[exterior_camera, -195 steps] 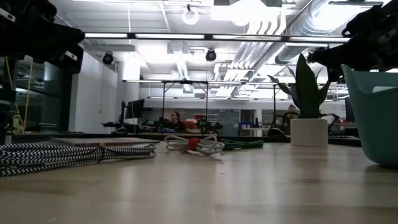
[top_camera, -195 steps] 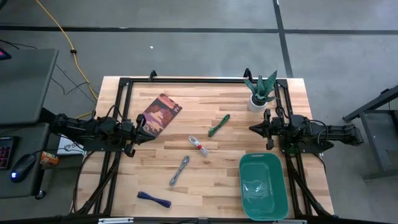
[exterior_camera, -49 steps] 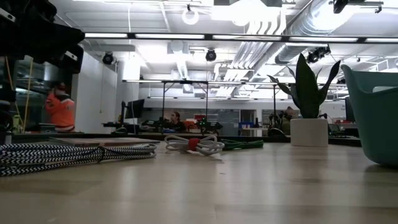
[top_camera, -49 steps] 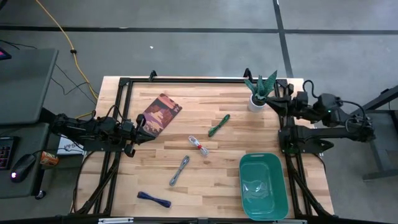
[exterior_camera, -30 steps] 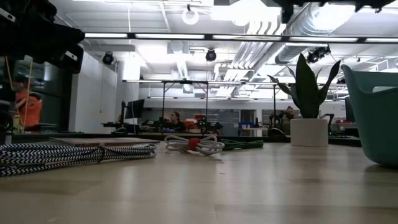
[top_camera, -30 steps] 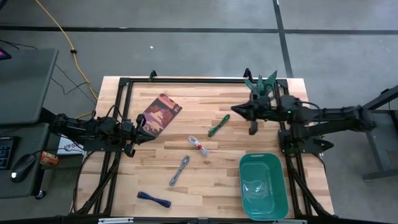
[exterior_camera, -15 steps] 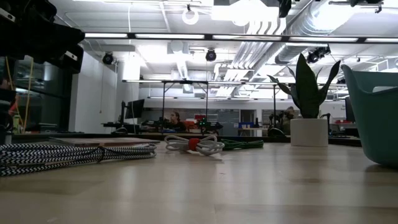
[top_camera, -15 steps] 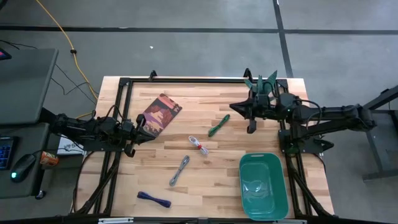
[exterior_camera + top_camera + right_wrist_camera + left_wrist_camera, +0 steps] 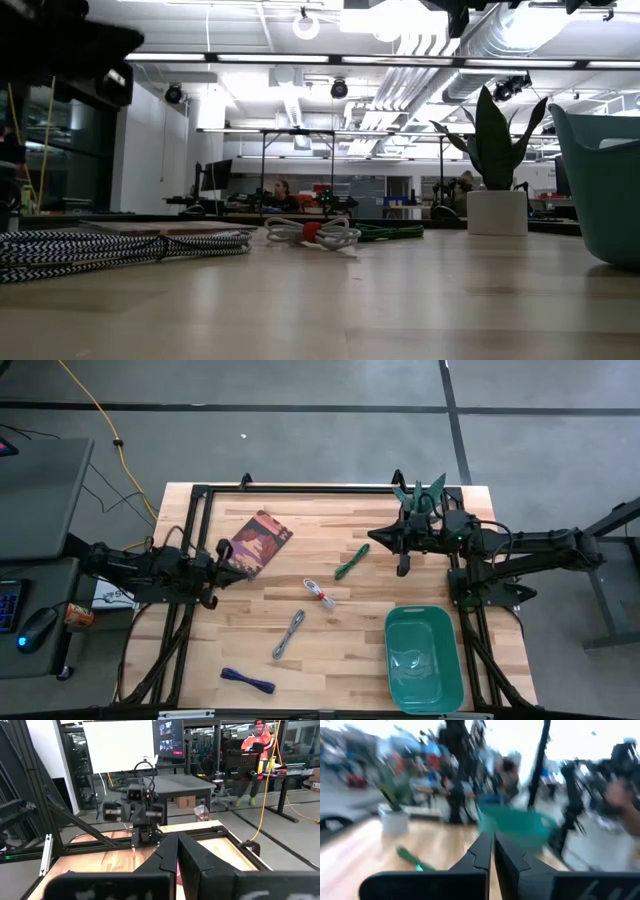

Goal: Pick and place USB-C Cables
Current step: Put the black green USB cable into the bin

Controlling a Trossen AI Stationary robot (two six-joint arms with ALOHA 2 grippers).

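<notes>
Right end effector (image 9: 378, 537) hangs closed and empty just beside the green cable (image 9: 351, 561) — left end effector (image 9: 222, 553) closed too, empty, over the booklet (image 9: 258, 541).

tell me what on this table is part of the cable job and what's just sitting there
Part of the job:
green cable
white and red cable
silver-grey cable
dark blue cable
teal bin, probably where they go

Just lying about:
brown-red booklet
potted plant
</notes>
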